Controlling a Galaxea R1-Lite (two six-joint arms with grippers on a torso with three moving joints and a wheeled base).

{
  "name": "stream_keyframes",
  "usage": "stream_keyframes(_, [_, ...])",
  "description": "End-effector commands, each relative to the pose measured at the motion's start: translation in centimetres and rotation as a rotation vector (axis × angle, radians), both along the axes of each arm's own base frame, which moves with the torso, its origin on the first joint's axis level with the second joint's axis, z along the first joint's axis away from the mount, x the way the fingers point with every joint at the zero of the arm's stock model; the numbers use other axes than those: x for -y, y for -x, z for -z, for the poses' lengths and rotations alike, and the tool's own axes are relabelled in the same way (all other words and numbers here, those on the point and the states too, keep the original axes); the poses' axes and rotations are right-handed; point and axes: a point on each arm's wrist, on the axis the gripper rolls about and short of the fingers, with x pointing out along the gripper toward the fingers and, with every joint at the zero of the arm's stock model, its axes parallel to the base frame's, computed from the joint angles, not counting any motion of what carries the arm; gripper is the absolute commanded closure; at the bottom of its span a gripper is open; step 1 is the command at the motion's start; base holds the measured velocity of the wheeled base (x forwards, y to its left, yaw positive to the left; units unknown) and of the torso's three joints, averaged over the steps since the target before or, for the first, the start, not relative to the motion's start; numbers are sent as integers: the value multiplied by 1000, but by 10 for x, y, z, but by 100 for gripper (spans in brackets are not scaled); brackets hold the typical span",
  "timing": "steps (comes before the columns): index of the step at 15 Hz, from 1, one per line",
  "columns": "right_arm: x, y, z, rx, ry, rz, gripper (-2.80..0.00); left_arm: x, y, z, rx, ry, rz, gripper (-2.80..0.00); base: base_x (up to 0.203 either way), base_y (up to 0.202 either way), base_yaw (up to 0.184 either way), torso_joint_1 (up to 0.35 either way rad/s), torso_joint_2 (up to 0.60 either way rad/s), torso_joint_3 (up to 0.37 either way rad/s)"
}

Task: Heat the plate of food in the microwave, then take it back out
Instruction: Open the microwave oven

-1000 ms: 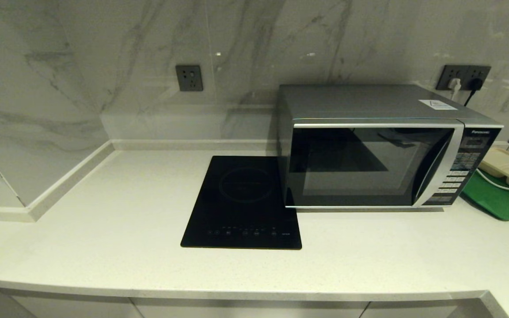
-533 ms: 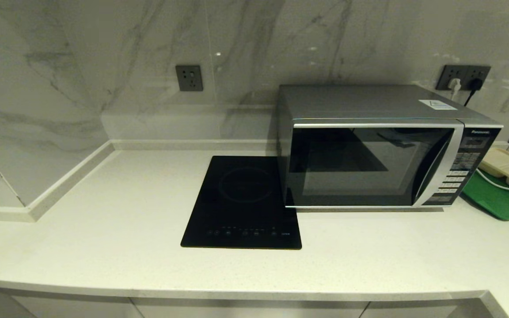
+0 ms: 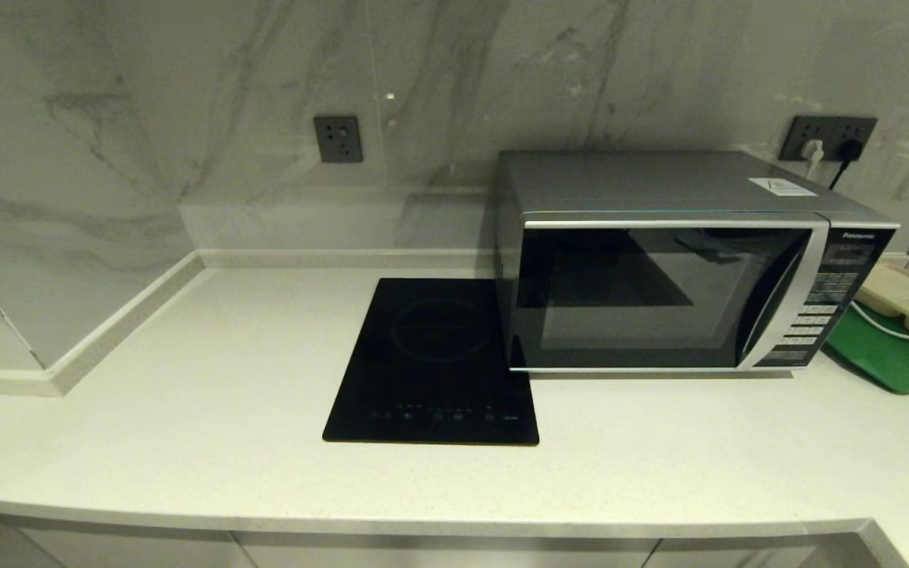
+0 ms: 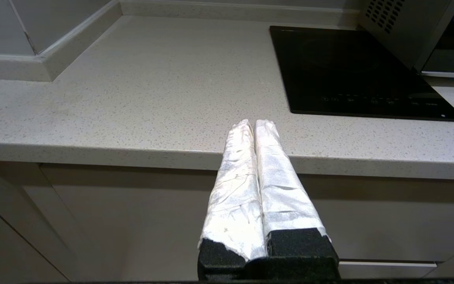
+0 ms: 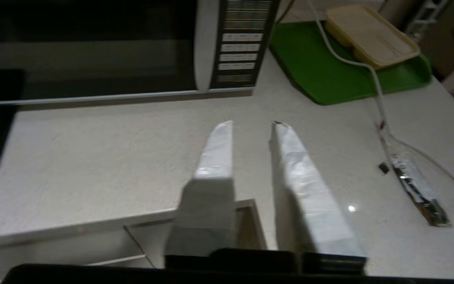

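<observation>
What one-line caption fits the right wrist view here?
Right gripper open above the counter's front edge, facing the closed microwave; green tray beyond.

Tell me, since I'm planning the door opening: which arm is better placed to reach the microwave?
Probably right. The right gripper, fingers apart, faces the silver, dark-doored microwave. The left gripper, shut, sits at the counter edge.

The silver microwave point(image 3: 683, 264) sits on the counter against the marble wall, its dark glass door closed.
</observation>
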Motion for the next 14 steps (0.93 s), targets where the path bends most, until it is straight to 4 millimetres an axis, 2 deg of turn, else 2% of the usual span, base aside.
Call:
stream_keyframes(1, [-1, -74, -8, -188, 59, 97, -280, 0, 0, 0, 1, 0, 0, 0, 0, 0, 0, 0, 0, 0])
stream_keyframes(3, [-5, -120, -4, -290, 114, 174, -280, 0, 0, 0, 0, 1, 0, 0, 0, 0, 0, 0, 0, 0])
stream_keyframes(5, [-20, -163, 0, -345, 173, 225, -280, 0, 0, 0, 1, 0, 0, 0, 0, 0, 0, 0, 0, 0])
stream_keyframes(9, [-57, -232, 34, -421, 282, 353, -280, 0, 0, 0, 1, 0, 0, 0, 0, 0, 0, 0, 0, 0])
stream_keyframes(11, [-65, -253, 50, -446, 312, 388, -280, 0, 0, 0, 1, 0, 0, 0, 0, 0, 0, 0, 0, 0])
stream_keyframes(14, [-70, -272, 65, -430, 311, 403, -280, 0, 0, 0, 1, 0, 0, 0, 0, 0, 0, 0, 0, 0])
